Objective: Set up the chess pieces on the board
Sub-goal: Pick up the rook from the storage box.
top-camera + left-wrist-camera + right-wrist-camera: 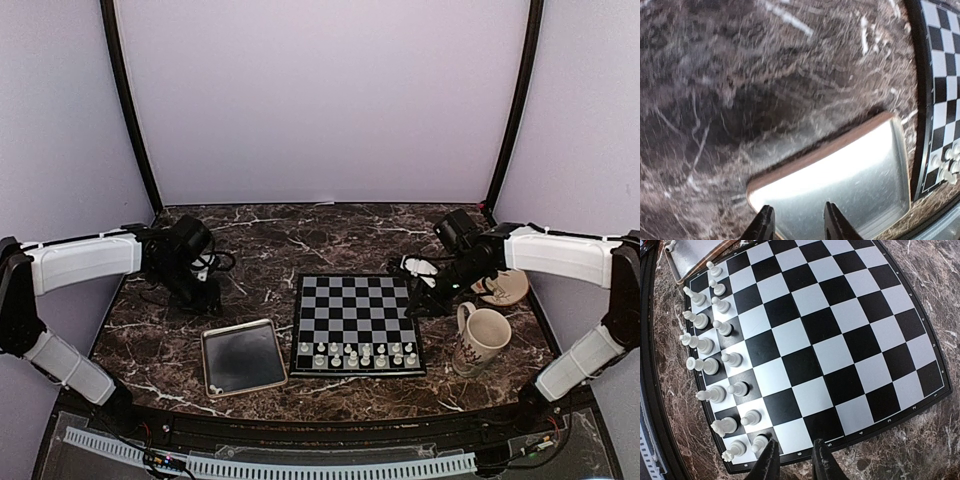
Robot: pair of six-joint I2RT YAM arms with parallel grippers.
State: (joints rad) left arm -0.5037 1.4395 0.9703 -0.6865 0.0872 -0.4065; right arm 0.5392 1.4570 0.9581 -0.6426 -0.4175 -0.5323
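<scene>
- Flat square black-and-light-grey chessboard [355,310] lies mid-way across the dark veined marble table top [260,240]; tiny whitish translucent chess pieces [355,354] stand in two rows along its near edge
- Plain silver-rimmed metal tray [243,357] sits just beside the chessboard's left side
- Left gripper [797,225] hangs above the tray; jaws partly apart, nothing between them
- Right gripper [794,460] hangs over the chessboard's right edge; jaws narrowly apart, empty
- Cream patterned ceramic mug [483,338] stands right of the chessboard
</scene>
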